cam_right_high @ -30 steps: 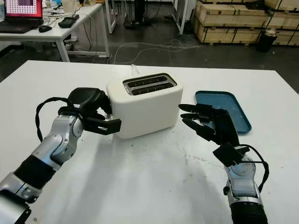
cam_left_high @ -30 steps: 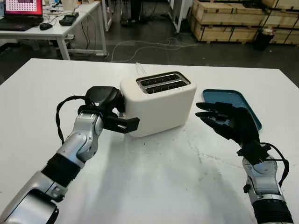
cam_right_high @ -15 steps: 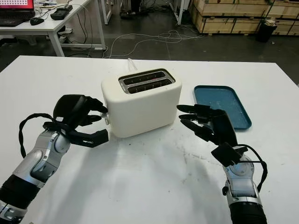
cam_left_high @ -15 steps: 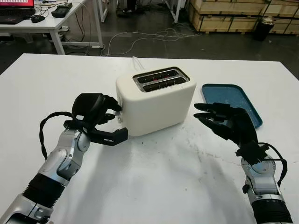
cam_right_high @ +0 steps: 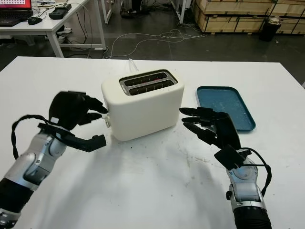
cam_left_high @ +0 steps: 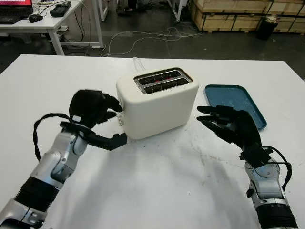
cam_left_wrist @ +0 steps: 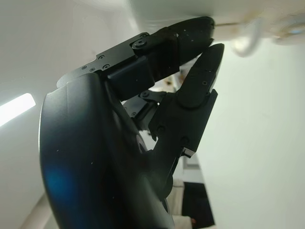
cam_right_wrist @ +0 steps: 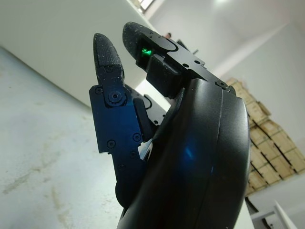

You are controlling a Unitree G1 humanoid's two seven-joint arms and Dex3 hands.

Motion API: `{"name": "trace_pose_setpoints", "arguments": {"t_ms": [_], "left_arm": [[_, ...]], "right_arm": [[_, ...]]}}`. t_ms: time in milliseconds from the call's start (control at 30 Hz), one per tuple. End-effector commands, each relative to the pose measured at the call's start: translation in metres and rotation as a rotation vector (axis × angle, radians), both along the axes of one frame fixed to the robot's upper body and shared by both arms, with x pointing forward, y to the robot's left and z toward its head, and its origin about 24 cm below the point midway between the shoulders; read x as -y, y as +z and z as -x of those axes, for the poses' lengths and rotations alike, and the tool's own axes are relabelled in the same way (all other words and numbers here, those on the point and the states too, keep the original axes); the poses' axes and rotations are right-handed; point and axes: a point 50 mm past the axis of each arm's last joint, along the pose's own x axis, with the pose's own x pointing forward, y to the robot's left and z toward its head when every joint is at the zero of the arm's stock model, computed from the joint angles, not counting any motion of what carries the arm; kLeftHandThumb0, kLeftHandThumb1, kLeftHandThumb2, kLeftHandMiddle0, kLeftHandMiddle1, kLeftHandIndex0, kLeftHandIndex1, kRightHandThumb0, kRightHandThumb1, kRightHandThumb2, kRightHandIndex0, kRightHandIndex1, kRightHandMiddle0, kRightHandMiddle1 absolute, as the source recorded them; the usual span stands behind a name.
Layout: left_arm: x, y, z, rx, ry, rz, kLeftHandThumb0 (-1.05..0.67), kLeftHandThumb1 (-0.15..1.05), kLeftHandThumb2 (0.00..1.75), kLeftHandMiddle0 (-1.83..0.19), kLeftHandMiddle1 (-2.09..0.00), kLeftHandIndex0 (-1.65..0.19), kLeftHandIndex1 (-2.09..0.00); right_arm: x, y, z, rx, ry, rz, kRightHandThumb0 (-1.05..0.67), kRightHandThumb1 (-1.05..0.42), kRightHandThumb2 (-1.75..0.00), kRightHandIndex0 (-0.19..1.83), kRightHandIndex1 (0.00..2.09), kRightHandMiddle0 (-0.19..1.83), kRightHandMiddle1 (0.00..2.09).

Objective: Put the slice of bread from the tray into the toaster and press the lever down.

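Cream plastic toaster (cam_left_high: 157, 102) stands mid-desk (cam_left_high: 157, 191), bread apparently down in its glowing slots; the blue tray (cam_left_high: 236, 102) lies bare. My left hand (cam_left_high: 90, 109), fingers curled and empty, is leaving the lever (cam_left_high: 120, 116) end (after pressing), while my right hand (cam_left_high: 228, 128), open, steadies nearby.

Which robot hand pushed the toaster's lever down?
Probably the left hand: its fingertips are still near the lever end of the toaster. The right hand is open, beside the toaster's other end, near the tray.
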Motion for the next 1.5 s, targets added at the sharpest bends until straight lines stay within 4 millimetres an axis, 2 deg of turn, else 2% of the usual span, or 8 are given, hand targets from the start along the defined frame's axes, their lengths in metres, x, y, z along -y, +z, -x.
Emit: {"name": "trace_pose_setpoints", "arguments": {"t_ms": [0, 200, 500, 767, 933, 1067, 1300, 1467], "left_arm": [[0.012, 0.027, -0.003, 0.105, -0.066, 0.012, -0.27, 0.72, 0.00, -1.05, -1.26, -1.35, -0.07], [0.001, 0.041, -0.001, 0.124, -0.020, 0.032, -0.24, 0.76, 0.01, -1.04, -1.12, -1.32, -0.05], [-0.006, 0.041, 0.001, 0.125, -0.010, 0.027, -0.23, 0.73, 0.01, -1.07, -1.22, -1.35, -0.05], [-0.023, 0.038, 0.013, 0.155, -0.026, 0.396, -0.24, 0.81, 0.02, -0.99, -1.21, -1.31, -0.02], [-0.035, 0.023, 0.027, 0.129, 0.009, 0.638, -0.33, 0.90, 0.03, -0.75, -1.18, -1.09, 0.00], [-0.042, 0.014, 0.039, 0.112, 0.045, 0.710, -0.44, 0.92, 0.08, -0.65, -1.11, -0.94, 0.00], [-0.051, 0.007, 0.048, 0.057, 0.087, 0.745, -0.48, 0.90, 0.03, -0.61, -1.08, -0.96, -0.02], [-0.056, 0.014, 0.045, 0.024, 0.108, 0.695, -0.50, 0.89, 0.01, -0.62, -1.09, -0.98, -0.03]], "right_arm": [[-0.002, -0.003, 0.000, -0.024, -0.005, -0.007, -0.44, -0.92, -0.05, 1.03, 0.17, 0.98, 0.00], [-0.003, -0.004, 0.000, -0.029, -0.001, -0.017, -0.42, -0.92, -0.05, 1.04, 0.17, 0.98, 0.00], [-0.003, -0.003, 0.000, -0.021, 0.004, -0.016, -0.42, -0.92, -0.05, 1.04, 0.18, 0.98, 0.00], [0.008, 0.005, -0.004, 0.023, -0.059, -0.101, -0.42, -0.92, -0.06, 1.00, 0.16, 0.95, 0.00], [0.020, 0.015, -0.019, 0.043, -0.103, -0.259, -0.45, -0.92, -0.03, 0.93, 0.11, 0.89, 0.00], [0.023, 0.023, -0.029, 0.040, -0.123, -0.291, -0.48, -0.90, -0.01, 0.89, 0.07, 0.85, 0.00], [0.032, 0.045, -0.048, 0.069, -0.155, -0.252, -0.56, -0.89, 0.00, 0.95, 0.07, 0.88, 0.01], [0.040, 0.063, -0.063, 0.070, -0.179, -0.170, -0.58, -0.86, 0.00, 1.01, 0.08, 0.95, 0.03]]}}
